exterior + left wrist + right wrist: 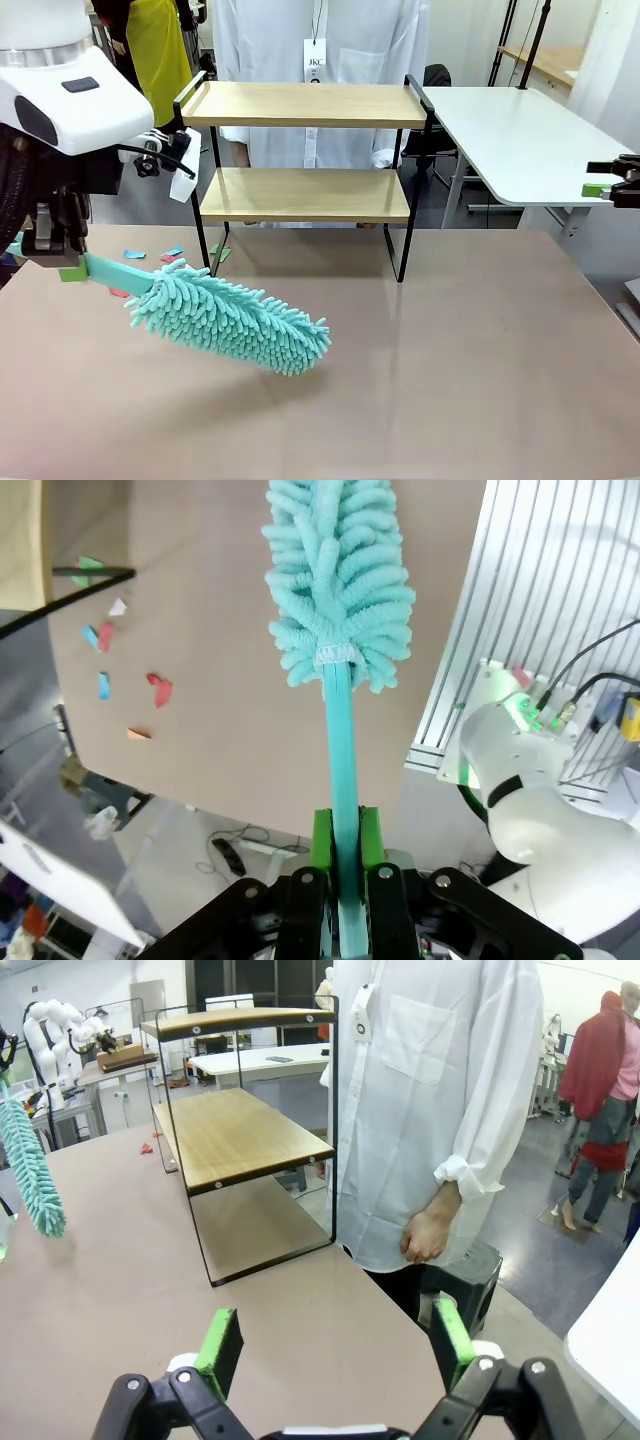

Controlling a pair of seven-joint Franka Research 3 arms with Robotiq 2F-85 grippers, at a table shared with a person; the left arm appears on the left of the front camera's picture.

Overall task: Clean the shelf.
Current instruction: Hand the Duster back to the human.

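Observation:
The shelf (305, 195), two light wooden boards in a thin black frame, stands at the far middle of the brown table; both boards look bare. My left gripper (70, 270) is shut on the handle of a teal fluffy duster (235, 320), whose head hangs just over the table, left of and nearer than the shelf. In the left wrist view the green pads (322, 840) clamp the duster (340, 580) handle in my left gripper (346, 820). My right gripper (600, 188) is open at the right edge, off the table. The right wrist view shows my right gripper (335, 1318) holding nothing, with the shelf (240, 1135) and the duster (30, 1165) beyond.
Small coloured paper scraps (150, 255) lie on the table by the shelf's left foot, the same scraps (110, 670) showing in the left wrist view. A person in a white coat (320, 40) stands behind the shelf. A white table (520, 140) stands at the far right.

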